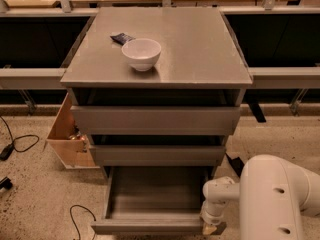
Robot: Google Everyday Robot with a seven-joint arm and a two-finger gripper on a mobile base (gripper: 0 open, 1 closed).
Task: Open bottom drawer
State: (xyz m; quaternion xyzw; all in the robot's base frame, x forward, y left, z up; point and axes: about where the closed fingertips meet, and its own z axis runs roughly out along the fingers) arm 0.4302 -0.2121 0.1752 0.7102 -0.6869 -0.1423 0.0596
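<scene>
The bottom drawer [150, 227] of the grey three-drawer cabinet stands pulled far out, showing its plain grey box interior. Its slim front panel lies near the lower edge of the view. My gripper [210, 228] is at the right end of that front panel, at the end of my white arm [272, 199], which comes in from the lower right. The two taller drawers [155, 120] above are pushed in.
A white bowl [141, 53] and a small dark packet [121, 38] sit on the cabinet top [200, 44]. A light wooden box [67, 139] stands against the cabinet's left side. Black cables [20, 144] lie on the speckled floor at left. Dark shelving runs behind.
</scene>
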